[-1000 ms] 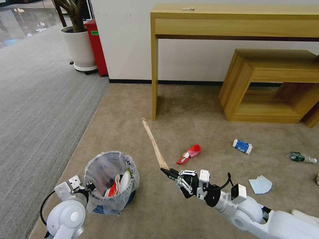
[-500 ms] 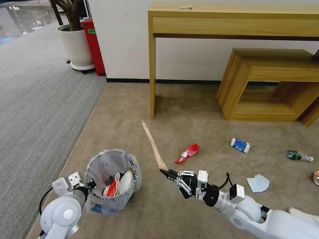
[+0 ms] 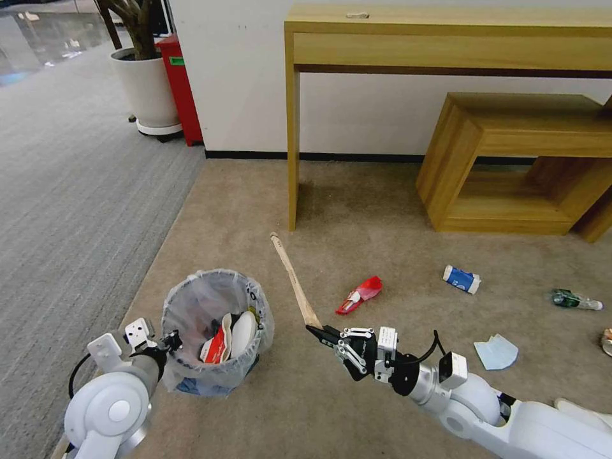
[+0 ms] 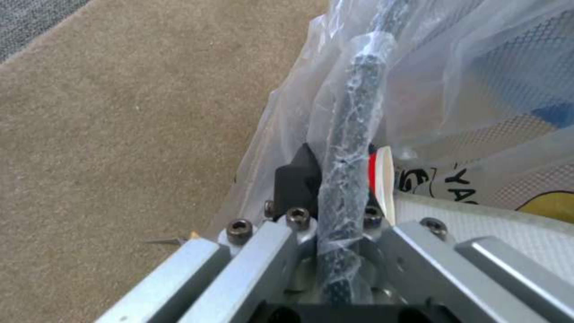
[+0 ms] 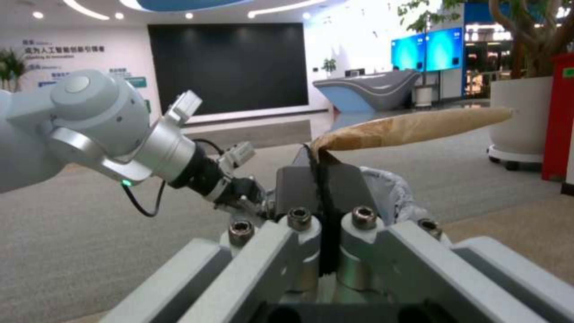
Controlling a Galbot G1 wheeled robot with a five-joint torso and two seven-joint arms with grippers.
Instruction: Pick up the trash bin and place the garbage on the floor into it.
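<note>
The trash bin (image 3: 213, 331), lined with a crinkled clear bag, sits low over the beige floor (image 3: 357, 210) and holds a white slipper and red litter. My left gripper (image 3: 169, 341) is shut on its near rim (image 4: 353, 134). The black fingers (image 4: 299, 175) pinch the bag-covered rim. My right gripper (image 3: 322, 333) is shut on the lower end of a long brown stick (image 3: 293, 277), which angles up and away to the right of the bin. In the right wrist view the stick (image 5: 412, 128) juts from the shut gripper (image 5: 323, 166).
Garbage lies on the carpet to the right: a red crushed cup (image 3: 360, 294), a blue-white cup (image 3: 461, 278), a small bottle (image 3: 574, 299) and a blue mask (image 3: 497, 352). A wooden desk (image 3: 293, 127) and low shelf (image 3: 510, 159) stand behind. Grey ribbed carpet (image 3: 70, 191) lies to the left.
The whole view shifted slightly at first. The left arm has since moved the bin a little up and away. The right gripper and stick have hardly moved.
</note>
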